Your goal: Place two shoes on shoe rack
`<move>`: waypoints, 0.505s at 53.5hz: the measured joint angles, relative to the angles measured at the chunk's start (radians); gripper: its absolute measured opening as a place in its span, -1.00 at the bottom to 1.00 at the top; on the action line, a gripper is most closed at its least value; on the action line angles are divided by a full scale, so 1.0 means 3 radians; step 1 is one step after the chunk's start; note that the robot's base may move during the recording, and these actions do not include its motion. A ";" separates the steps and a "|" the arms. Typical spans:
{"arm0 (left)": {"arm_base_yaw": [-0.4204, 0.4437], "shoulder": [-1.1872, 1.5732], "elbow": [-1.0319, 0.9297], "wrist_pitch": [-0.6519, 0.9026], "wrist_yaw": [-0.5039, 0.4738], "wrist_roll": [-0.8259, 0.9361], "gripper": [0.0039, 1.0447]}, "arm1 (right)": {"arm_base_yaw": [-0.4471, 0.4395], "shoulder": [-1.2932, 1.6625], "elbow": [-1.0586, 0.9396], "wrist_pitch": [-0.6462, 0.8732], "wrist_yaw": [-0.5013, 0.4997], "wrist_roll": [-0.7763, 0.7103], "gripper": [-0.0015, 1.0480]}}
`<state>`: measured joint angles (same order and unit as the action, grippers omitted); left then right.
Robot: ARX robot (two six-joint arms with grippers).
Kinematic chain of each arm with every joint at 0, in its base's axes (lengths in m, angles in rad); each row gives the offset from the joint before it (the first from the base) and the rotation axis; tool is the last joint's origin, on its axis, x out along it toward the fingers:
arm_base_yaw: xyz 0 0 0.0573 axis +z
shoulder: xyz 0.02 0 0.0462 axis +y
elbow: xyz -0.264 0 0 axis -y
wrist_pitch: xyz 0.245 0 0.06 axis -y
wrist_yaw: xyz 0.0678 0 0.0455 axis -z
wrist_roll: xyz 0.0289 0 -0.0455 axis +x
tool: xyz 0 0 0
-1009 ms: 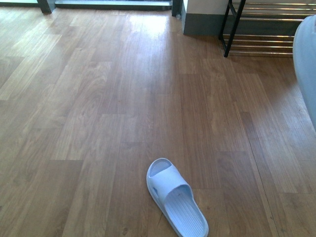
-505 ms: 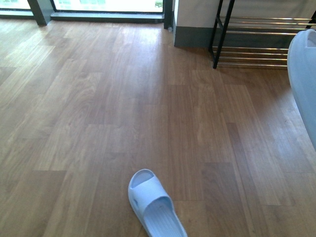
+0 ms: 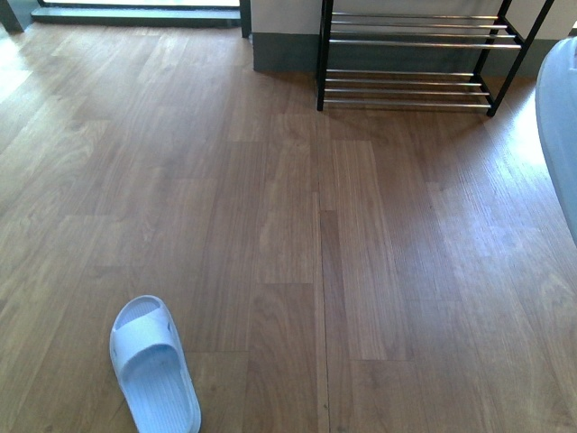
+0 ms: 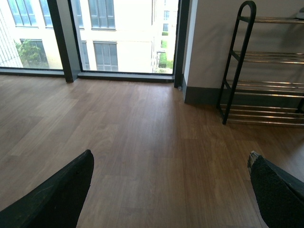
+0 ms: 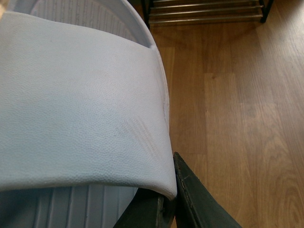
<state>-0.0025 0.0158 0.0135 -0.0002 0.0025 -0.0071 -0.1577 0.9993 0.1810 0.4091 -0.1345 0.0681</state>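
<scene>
While our right end effector [image 5: 167, 204] is clamped on the side of the held sandal [image 5: 80, 104], that pale blue slide fills most of the right wrist view. Its broad strap faces the camera and a strip of ribbed footbed shows beyond it. In the front view we see the same shoe only as a pale curve at the right edge, raised above the floor [image 3: 270, 207].

The second sandal [image 3: 153, 372] lies sole down on the wooden boards at the near left, with its open toe pointing away from us. It is well apart from the shoe rack [image 3: 410, 59], which stands at the far right against the wall. We see the rack's black side frames and its chrome bars running across in tiers.

Our left end effector [image 4: 169, 159] has its two dark fingers [image 4: 52, 199] spread wide, with only floor between them. Its camera looks toward a tall window [image 4: 118, 33] on the far side, with the rack to the right of it.
</scene>
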 joint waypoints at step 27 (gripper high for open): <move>-0.0136 0.0354 0.0207 -0.0526 -0.0632 -0.0354 0.83 | 0.0001 0.0000 0.0000 0.0000 -0.0003 0.0000 -0.97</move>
<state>-0.0433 0.1219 0.0757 -0.1581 -0.1871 -0.1131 -0.1574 0.9993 0.1810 0.4091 -0.1352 0.0681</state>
